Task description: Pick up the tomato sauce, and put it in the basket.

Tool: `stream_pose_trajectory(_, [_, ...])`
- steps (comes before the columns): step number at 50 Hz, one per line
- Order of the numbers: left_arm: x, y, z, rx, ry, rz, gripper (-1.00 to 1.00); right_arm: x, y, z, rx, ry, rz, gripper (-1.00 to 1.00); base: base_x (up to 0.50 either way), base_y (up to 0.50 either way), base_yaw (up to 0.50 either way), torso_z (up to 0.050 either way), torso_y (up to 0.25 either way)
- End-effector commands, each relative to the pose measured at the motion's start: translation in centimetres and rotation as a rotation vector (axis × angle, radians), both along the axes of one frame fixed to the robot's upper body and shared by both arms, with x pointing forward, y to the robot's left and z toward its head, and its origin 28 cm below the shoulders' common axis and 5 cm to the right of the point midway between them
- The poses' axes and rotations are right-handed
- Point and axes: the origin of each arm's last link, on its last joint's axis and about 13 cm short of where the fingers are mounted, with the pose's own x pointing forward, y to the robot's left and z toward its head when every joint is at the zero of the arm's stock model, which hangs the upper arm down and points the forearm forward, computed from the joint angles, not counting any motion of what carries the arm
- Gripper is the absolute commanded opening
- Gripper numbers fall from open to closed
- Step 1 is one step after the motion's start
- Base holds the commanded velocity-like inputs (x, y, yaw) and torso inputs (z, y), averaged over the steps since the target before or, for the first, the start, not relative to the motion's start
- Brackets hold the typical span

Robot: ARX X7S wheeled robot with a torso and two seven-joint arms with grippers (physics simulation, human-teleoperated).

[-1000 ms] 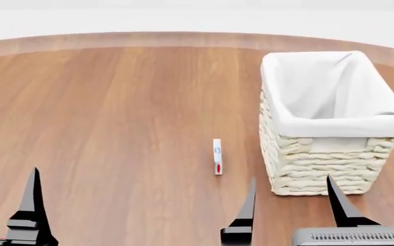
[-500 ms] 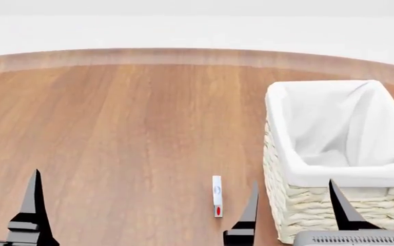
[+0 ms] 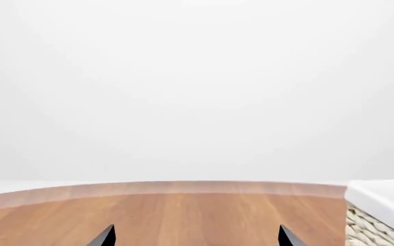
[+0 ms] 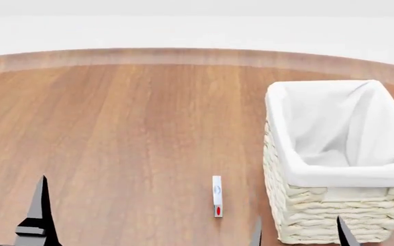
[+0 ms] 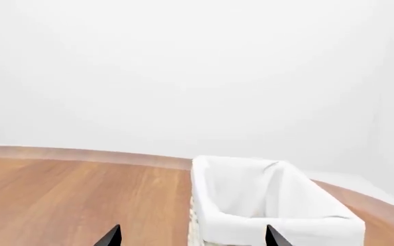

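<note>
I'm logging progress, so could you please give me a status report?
Both grippers open, empty. Tomato sauce in view. Basket empty, right of the tomato sauce.

No legible text — anywhere at all

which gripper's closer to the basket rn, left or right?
Right. The right gripper sits at the basket's near front corner, one fingertip in front of its wicker wall. The left gripper is far across the wooden table, on the robot's left.
</note>
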Motion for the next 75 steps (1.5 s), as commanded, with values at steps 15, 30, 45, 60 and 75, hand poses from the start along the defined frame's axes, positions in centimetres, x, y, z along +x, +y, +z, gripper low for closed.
stream_pose_trajectory(15, [0.7, -0.3, -1.2, -0.003, 0.024, -0.016, 1.0, -7.2, 0.3, -3.2, -0.044, 0.027, -0.036, 1.0, 0.0, 0.0, 0.0, 0.0, 0.0])
stream_pose_trajectory(30, [1.2, -0.2, -1.7, -0.011, 0.035, -0.023, 1.0, -10.1, 1.1, -5.8, -0.007, 0.063, -0.043, 1.0, 0.0, 0.0, 0.0, 0.0, 0.0])
stream_pose_trajectory(45, [1.4, -0.2, -2.4, -0.02, 0.055, -0.033, 1.0, -14.3, 1.7, -13.4, 0.04, 0.248, -0.042, 1.0, 0.0, 0.0, 0.0, 0.0, 0.0])
stream_pose_trajectory(60, [1.2, -0.3, -2.5, -0.019, 0.056, -0.037, 1.0, -14.4, 1.7, -14.6, 0.05, 0.273, -0.042, 1.0, 0.0, 0.0, 0.0, 0.0, 0.0])
stream_pose_trajectory(75, [1.1, -0.3, -2.5, -0.022, 0.056, -0.036, 1.0, -14.1, 1.8, -15.5, 0.049, 0.302, -0.038, 1.0, 0.0, 0.0, 0.0, 0.0, 0.0])
